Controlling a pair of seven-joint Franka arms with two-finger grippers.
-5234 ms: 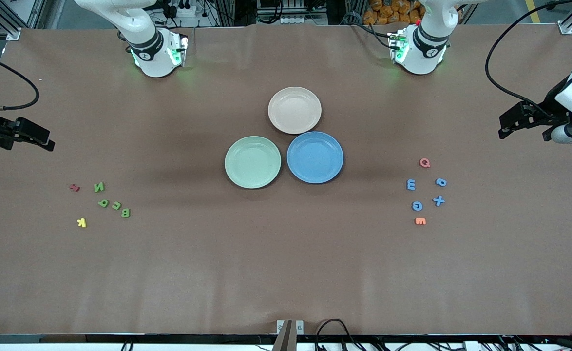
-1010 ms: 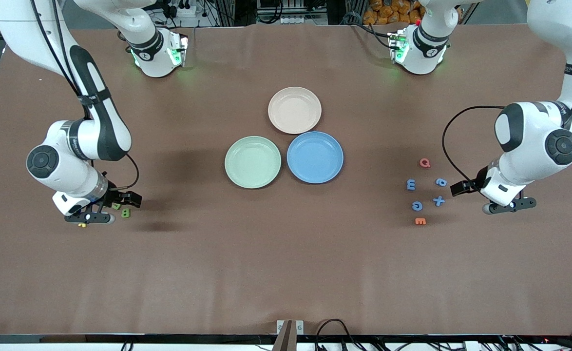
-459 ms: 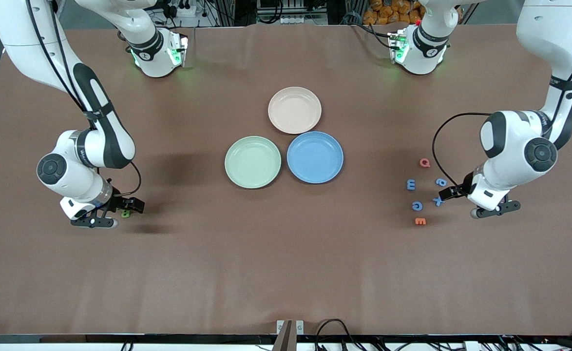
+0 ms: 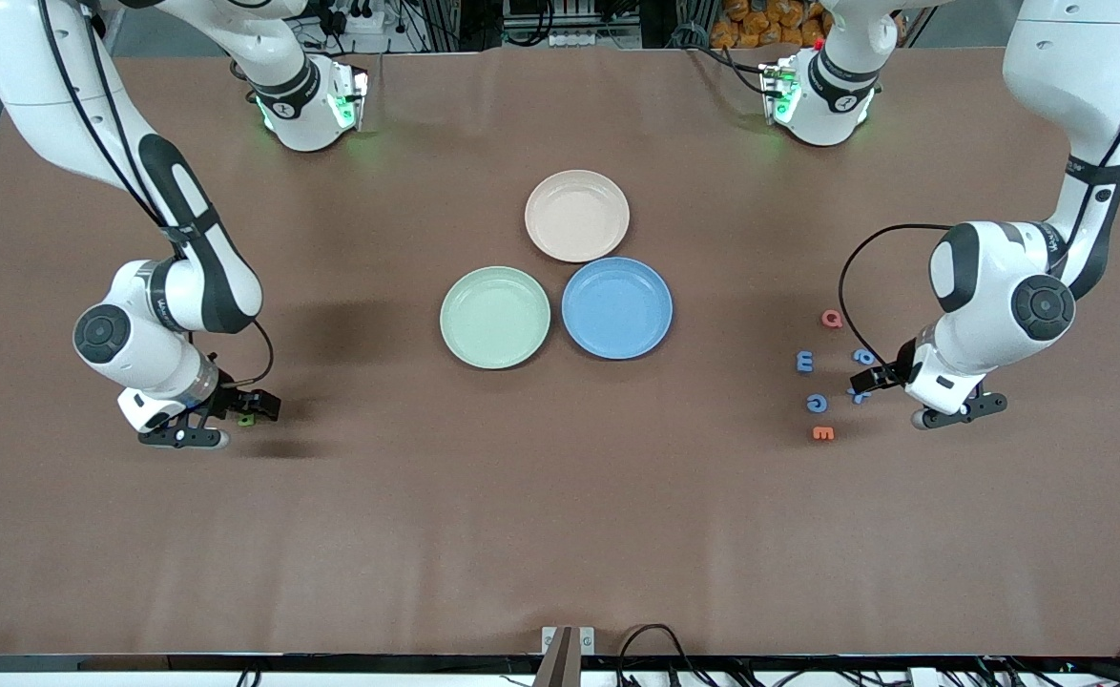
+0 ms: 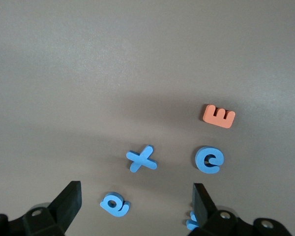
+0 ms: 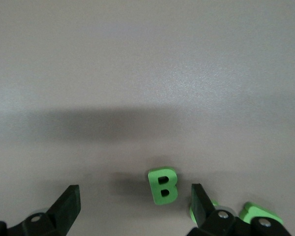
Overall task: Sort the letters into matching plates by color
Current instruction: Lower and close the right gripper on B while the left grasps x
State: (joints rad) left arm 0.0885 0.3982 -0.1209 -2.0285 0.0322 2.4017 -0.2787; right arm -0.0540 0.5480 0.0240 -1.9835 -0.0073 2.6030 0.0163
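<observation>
Right gripper (image 6: 132, 209), fingers apart, hovers over the green B (image 6: 163, 186), which sits just inside its span, low centre of the right wrist view. Left gripper (image 5: 136, 206), also spread, brackets the blue X (image 5: 142, 159).

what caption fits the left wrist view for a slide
Open left gripper hovering over blue letters and an orange m on the brown table.
</observation>
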